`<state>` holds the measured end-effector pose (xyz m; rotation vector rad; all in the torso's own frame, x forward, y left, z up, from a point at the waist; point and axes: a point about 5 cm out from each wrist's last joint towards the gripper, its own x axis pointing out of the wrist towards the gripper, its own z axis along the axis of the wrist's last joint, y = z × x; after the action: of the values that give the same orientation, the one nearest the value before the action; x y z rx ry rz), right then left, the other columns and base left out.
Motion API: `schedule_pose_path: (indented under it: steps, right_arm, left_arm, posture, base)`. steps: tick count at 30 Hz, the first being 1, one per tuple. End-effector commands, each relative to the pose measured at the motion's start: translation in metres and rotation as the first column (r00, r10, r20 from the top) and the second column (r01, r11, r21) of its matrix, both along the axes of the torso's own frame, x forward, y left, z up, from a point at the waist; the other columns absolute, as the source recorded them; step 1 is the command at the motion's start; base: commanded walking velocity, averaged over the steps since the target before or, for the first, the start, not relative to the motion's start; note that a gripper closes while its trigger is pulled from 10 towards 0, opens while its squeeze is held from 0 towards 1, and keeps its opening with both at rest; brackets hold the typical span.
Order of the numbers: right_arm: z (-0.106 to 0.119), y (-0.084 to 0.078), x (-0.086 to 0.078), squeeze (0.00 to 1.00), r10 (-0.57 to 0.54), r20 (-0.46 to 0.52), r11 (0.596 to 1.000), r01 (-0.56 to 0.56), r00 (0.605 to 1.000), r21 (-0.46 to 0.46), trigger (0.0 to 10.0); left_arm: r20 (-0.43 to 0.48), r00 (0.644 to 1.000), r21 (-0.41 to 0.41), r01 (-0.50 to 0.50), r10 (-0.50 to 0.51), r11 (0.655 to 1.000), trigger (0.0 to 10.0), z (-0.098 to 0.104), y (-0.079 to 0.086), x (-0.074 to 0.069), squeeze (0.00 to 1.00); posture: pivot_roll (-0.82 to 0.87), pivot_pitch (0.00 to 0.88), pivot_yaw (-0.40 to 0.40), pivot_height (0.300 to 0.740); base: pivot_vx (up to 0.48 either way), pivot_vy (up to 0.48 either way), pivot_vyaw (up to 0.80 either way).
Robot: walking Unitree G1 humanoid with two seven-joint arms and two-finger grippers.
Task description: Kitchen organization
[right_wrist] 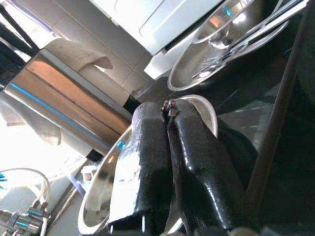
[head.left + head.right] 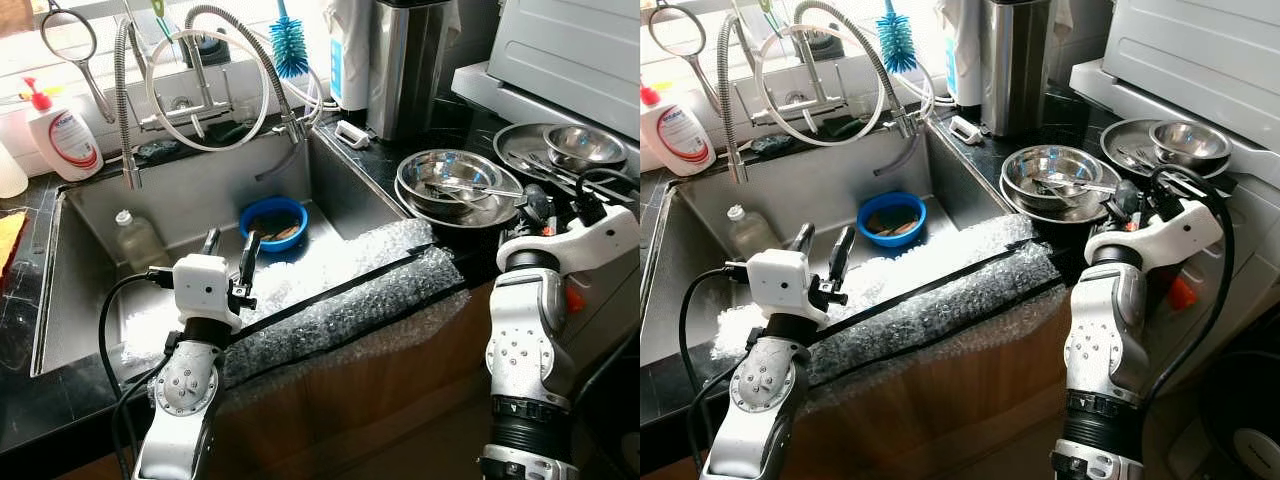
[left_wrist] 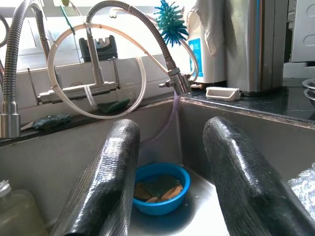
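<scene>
One steel sink (image 2: 90,300) is set into a black worktop (image 2: 40,395), and it serves here as the landmark. Inside the sink, one blue bowl (image 2: 273,222) is seen near the back right corner, holding brownish scraps, and one clear bottle (image 2: 135,240) lies toward the left wall. Over the sink's front edge and part of its floor, one sheet of bubble wrap (image 2: 350,290) is draped, crossed by a black strip. Behind the sink, two coiled spring tap hoses are counted, together with one loop of pale tubing (image 2: 205,90), one blue bottle brush (image 2: 290,45), one round strainer (image 2: 68,35) and one white soap bottle (image 2: 62,138) with a red pump.

To the right of the sink, two stacks of steel bowls are seen on the worktop: a nearer stack (image 2: 455,185) with cutlery laid in it, and a farther plate and bowl (image 2: 570,148) beside a white appliance. One tall steel canister (image 2: 408,65) stands behind them.

The left pincer (image 2: 230,255) is held above the sink's front part, its two fingers (image 3: 106,182) spread apart with nothing between them, pointing toward the blue bowl. The right pincer (image 1: 170,162) is held right of the sink, just beside the nearer bowl stack, with its fingers pressed together; nothing can be seen gripped between them. Daylight comes through a window behind the sink.
</scene>
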<state>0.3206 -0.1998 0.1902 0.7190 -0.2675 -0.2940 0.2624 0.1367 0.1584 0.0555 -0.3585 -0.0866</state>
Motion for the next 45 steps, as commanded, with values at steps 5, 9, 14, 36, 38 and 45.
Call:
schedule_pose_path:
  steps: [5,9,14,36,38,45]
  right_arm:
    - [0.000,0.006,0.002,0.00,0.022,-0.011,1.000,-0.022,1.000,0.001,1.6]
    - [0.001,0.007,0.002,0.00,0.024,-0.008,1.000,-0.024,1.000,0.003,1.8]
    - [0.008,0.012,0.003,0.00,0.048,0.016,0.998,-0.048,0.999,-0.044,10.0]
    - [0.008,0.016,0.003,0.00,0.066,0.026,0.997,-0.065,0.998,-0.040,10.0]
    - [0.009,0.015,0.002,0.00,0.057,0.034,0.997,-0.055,0.998,-0.045,10.0]
    - [0.011,0.001,0.001,0.00,-0.017,0.040,0.999,0.018,0.999,-0.047,10.0]
  left_arm:
    - [0.003,1.000,0.015,-0.002,0.002,1.000,10.0,0.001,0.001,0.002,0.00]
    - [0.004,1.000,0.015,-0.002,0.002,1.000,10.0,0.001,0.001,0.002,0.00]
    - [0.006,1.000,0.015,-0.004,0.004,1.000,10.0,0.001,0.001,0.002,0.00]
    - [0.005,1.000,0.014,0.002,-0.002,1.000,10.0,0.001,0.000,0.002,0.00]
    - [0.004,1.000,0.015,0.002,-0.002,1.000,10.0,0.001,0.000,0.002,0.00]
    - [0.001,1.000,0.028,0.012,-0.012,1.000,10.0,0.000,-0.001,0.002,0.00]
  posture:
    - [-0.19,0.000,0.083,0.740]
    - [-0.19,0.000,0.083,0.740]
    - [-0.19,0.000,0.082,0.740]
    - [-0.19,0.000,0.084,0.740]
    - [-0.19,0.000,0.085,0.740]
    - [-0.19,0.000,0.085,0.740]
  base:
    - [0.000,0.000,0.00]
    - [0.000,0.000,0.00]
    - [0.000,0.000,0.00]
    - [0.000,0.000,0.00]
    - [0.000,0.000,0.00]
    - [0.000,0.000,0.00]
